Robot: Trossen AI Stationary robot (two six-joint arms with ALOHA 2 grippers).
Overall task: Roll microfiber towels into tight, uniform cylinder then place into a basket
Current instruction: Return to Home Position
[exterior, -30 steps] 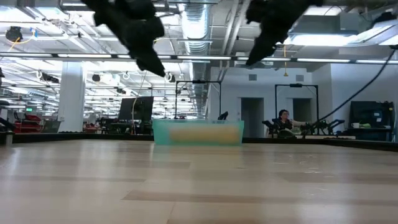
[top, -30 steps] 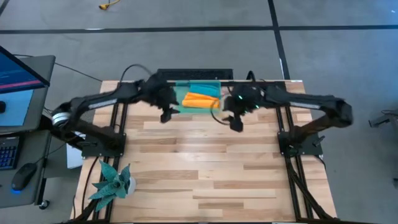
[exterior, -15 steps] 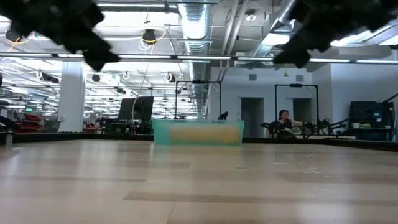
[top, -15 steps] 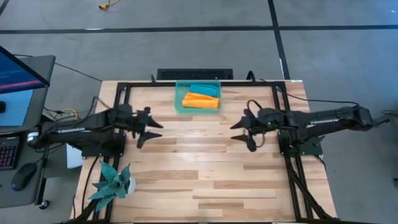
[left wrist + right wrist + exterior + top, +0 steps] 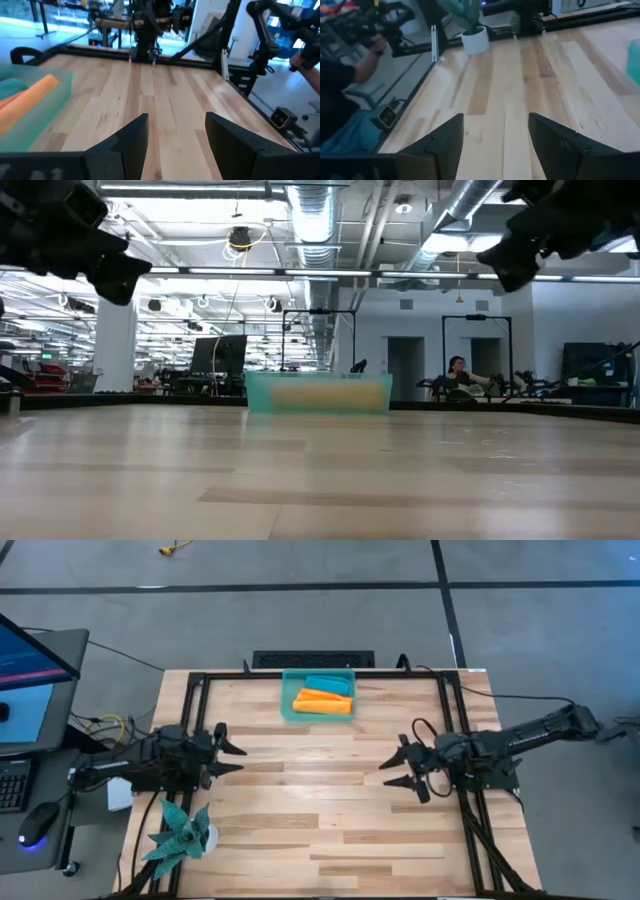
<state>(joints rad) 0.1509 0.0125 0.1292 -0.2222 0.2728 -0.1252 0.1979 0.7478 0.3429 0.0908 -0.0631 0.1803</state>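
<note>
Two rolls, the orange towel [image 5: 322,702] and the teal towel [image 5: 328,684], lie in the basket [image 5: 287,712] at the table's [image 5: 330,825] twelve o'clock. Left gripper [image 5: 238,758] at nine and right gripper [image 5: 388,774] at three hover empty, fingers spread.

A pale wooden table [image 5: 320,830] fills the middle of the high view. A black metal frame [image 5: 240,674] runs along its top edge and down both sides. A green spiky plant [image 5: 180,832] in a white pot stands at the table's lower-left corner. At the left edge of the frame a lit monitor [image 5: 25,650] sits above a keyboard [image 5: 12,785] and a mouse [image 5: 38,825]. A flat black bar [image 5: 313,660] lies just beyond the table's top edge. Dark lines [image 5: 300,587] cross the grey floor, and a small yellow thing [image 5: 174,550] lies at the upper left. In the low view a person [image 5: 456,375] sits right of centre, far back in the hall.
</note>
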